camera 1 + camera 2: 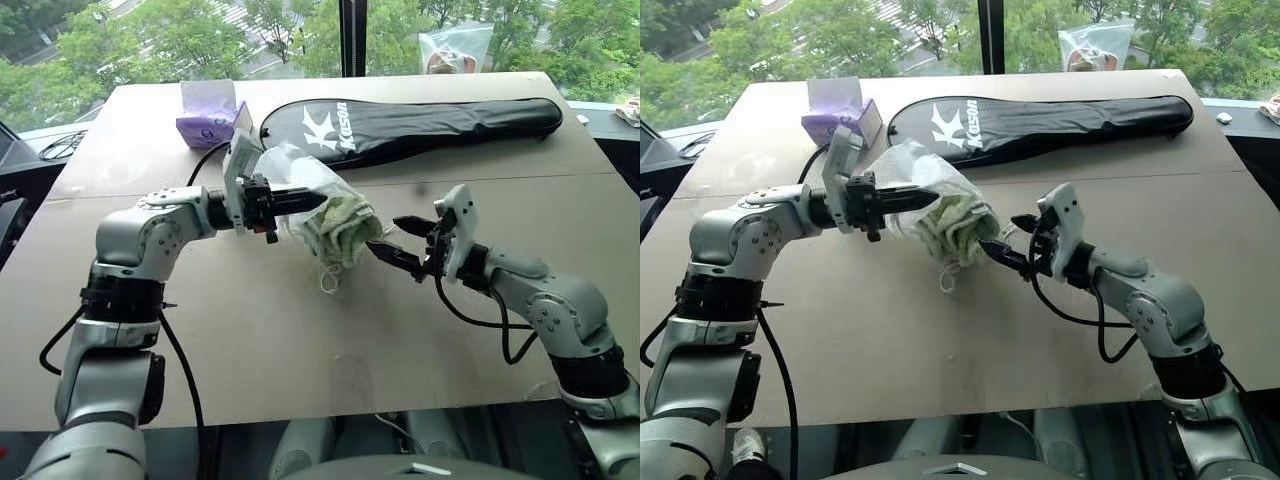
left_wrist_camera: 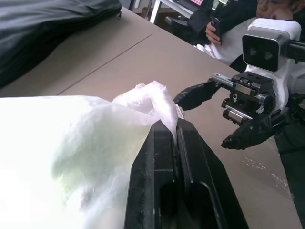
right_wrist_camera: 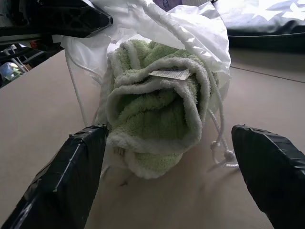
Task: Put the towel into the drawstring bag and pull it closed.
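Towel (image 3: 152,109): light green terry, bunched, lodged partway in the mouth of the drawstring bag (image 1: 300,180), folded end protruding from the opening. Held clear of the table (image 1: 300,330), over its middle, nearer the far edge than the near one. Left gripper (image 1: 300,200): clenched on the upper bag fabric, pointing level toward the right side of the table; evidently holds the pouch up so that the mouth hangs open and accessible. Right gripper (image 1: 397,240): released, jaws spread wide, just beside the protruding towel end, gripping nothing; probably positioned either to push the towel deeper or to reach the cord. White drawstring cord (image 3: 217,129): hangs slack below the mouth, not yet pulled. Judgement: insertion incomplete; closing not started. Along the far edge: black racket cover (image 1: 420,122) and purple tissue box (image 1: 208,115), both close to the bag.
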Controlling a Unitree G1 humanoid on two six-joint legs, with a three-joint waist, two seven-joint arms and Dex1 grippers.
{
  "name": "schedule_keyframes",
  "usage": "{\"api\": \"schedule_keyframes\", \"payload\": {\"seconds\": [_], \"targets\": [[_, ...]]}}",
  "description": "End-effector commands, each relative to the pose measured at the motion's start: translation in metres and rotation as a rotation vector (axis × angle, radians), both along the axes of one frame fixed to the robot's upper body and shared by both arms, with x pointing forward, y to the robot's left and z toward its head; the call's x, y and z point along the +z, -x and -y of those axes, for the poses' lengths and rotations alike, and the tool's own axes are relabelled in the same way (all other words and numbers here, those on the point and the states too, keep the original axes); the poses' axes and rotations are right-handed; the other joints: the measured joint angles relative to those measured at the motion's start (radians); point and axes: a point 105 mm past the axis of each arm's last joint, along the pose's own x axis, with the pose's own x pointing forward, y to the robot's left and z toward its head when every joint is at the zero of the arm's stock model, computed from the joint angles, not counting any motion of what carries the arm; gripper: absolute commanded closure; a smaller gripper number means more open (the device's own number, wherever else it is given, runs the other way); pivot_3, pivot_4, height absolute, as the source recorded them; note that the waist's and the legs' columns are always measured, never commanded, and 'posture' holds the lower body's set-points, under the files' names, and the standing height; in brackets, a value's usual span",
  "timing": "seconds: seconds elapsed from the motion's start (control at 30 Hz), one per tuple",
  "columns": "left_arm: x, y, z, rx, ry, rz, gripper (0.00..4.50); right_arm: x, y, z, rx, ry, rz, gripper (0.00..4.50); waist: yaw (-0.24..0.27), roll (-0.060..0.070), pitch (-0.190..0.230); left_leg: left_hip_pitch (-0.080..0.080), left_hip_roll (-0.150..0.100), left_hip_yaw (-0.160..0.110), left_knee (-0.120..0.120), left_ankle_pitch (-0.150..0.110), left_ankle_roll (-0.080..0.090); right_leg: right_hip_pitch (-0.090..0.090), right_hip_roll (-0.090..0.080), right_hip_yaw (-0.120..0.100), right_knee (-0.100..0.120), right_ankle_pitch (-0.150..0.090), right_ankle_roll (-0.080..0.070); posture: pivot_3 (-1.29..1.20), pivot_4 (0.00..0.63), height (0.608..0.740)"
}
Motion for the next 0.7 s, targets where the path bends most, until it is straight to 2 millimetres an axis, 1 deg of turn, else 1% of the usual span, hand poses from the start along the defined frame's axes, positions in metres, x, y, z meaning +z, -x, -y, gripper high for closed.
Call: {"api": "schedule_keyframes", "payload": {"seconds": [0.03,0.07,0.13,0.17,0.2,0.23,0.3,0.33,0.37,0.4,0.43,0.47,0.53,0.6,0.63,0.7], "targets": [[0.006,-0.003,0.001,-0.045,-0.054,0.062,4.5,0.002,0.0,-0.011,-0.004,0.028,0.05,0.02,0.0,0.0,0.0,0.0,0.0,0.0,0.0,0.0,0.0,0.0,0.0,0.0,-0.001,0.0,0.0,0.0,0.15,0.74],[0.006,-0.002,0.003,-0.056,-0.057,0.061,4.5,-0.002,-0.003,-0.019,-0.006,0.032,0.047,0.02,-0.001,0.0,0.0,0.0,0.0,0.0,0.0,0.0,0.0,0.0,0.0,0.0,-0.002,0.0,0.0,0.0,0.15,0.74],[0.004,-0.001,0.008,-0.069,-0.057,0.06,4.5,-0.011,-0.009,-0.033,-0.007,0.071,0.054,0.53,-0.007,0.0,0.0,-0.001,0.0,0.0,-0.001,0.0,0.0,0.0,0.0,0.0,-0.002,0.0,0.0,0.0,0.15,0.74],[0.003,0.0,0.009,-0.073,-0.057,0.06,4.5,-0.014,-0.012,-0.039,-0.008,0.083,0.057,0.95,-0.007,0.0,0.0,-0.001,0.0,0.0,-0.001,0.0,0.0,0.0,0.0,0.001,-0.002,0.0,0.0,0.0,0.15,0.74],[0.001,0.003,0.012,-0.079,-0.053,0.055,4.5,-0.017,-0.016,-0.05,0.004,0.081,0.055,1.24,-0.011,-0.001,0.0,-0.001,0.0,0.0,-0.002,0.0,0.0,-0.001,0.0,0.001,-0.002,0.0,0.0,0.0,0.15,0.74],[0.0,0.005,0.014,-0.085,-0.047,0.046,4.5,-0.019,-0.022,-0.06,0.003,0.072,0.053,1.65,-0.017,-0.001,0.0,-0.001,0.0,0.0,-0.002,0.0,0.0,-0.001,0.001,0.001,-0.002,0.0,0.0,0.0,0.15,0.74],[-0.002,0.009,0.015,-0.092,-0.043,0.034,4.5,-0.021,-0.03,-0.072,0.005,0.052,0.058,2.65,-0.02,-0.001,0.0,-0.001,0.0,0.0,-0.001,0.0,0.0,-0.001,0.001,0.001,-0.002,0.0,0.0,0.0,0.15,0.74],[-0.003,0.012,0.016,-0.097,-0.039,0.024,4.5,-0.017,-0.035,-0.076,-0.001,-0.006,0.043,2.9,-0.024,-0.001,0.0,0.0,0.0,0.0,-0.001,0.0,0.0,-0.001,0.001,0.001,-0.002,0.0,0.0,0.0,0.15,0.74],[-0.005,0.015,0.015,-0.101,-0.036,0.009,4.5,-0.014,-0.04,-0.079,-0.004,-0.059,0.025,3.43,-0.028,-0.001,0.0,0.0,0.0,0.0,-0.001,0.0,0.0,-0.001,0.001,0.001,-0.002,0.0,0.0,0.0,0.15,0.74],[-0.006,0.018,0.015,-0.104,-0.034,-0.002,4.5,-0.012,-0.044,-0.082,-0.005,-0.096,0.013,3.68,-0.028,-0.001,0.0,0.0,0.0,0.0,-0.001,0.0,0.0,-0.001,0.001,0.001,-0.001,0.0,0.0,0.0,0.15,0.74],[-0.007,0.022,0.015,-0.109,-0.032,-0.017,4.5,-0.006,-0.048,-0.086,0.002,-0.171,-0.011,4.19,-0.027,-0.001,0.0,0.0,0.0,-0.001,-0.001,0.0,0.0,-0.001,0.001,0.001,-0.001,0.0,0.0,0.0,0.15,0.74],[-0.009,0.027,0.015,-0.116,-0.029,-0.037,4.5,0.001,-0.053,-0.089,0.0,-0.254,-0.032,4.43,-0.027,-0.001,0.0,0.0,0.0,-0.001,-0.001,0.0,-0.001,-0.001,0.001,0.0,-0.001,0.0,0.0,0.0,0.15,0.74],[-0.013,0.035,0.015,-0.124,-0.022,-0.068,4.5,0.014,-0.063,-0.097,0.018,-0.422,-0.076,4.43,-0.03,-0.001,0.0,0.0,0.0,-0.001,-0.001,0.0,-0.001,-0.001,0.001,0.001,-0.001,0.0,0.0,0.0,0.15,0.74],[-0.016,0.039,0.016,-0.119,-0.021,-0.074,4.5,0.022,-0.072,-0.101,0.025,-0.529,-0.115,4.43,-0.031,-0.001,0.0,0.001,0.0,-0.001,-0.001,0.0,-0.001,-0.001,0.002,0.001,-0.001,0.0,0.0,0.0,0.15,0.74],[-0.016,0.039,0.016,-0.107,-0.013,-0.07,4.5,0.026,-0.075,-0.102,0.043,-0.581,-0.14,4.43,-0.03,-0.001,0.0,0.001,0.0,-0.001,-0.001,0.0,-0.001,-0.001,0.002,0.001,0.0,0.0,0.0,0.0,0.15,0.74],[-0.013,0.036,0.014,-0.086,0.002,-0.078,4.5,0.032,-0.072,-0.097,0.094,-0.654,-0.174,4.43,-0.025,-0.001,0.0,0.001,0.0,-0.002,-0.001,0.0,-0.001,-0.001,0.002,0.0,0.0,0.0,0.0,0.0,0.15,0.74]]}}
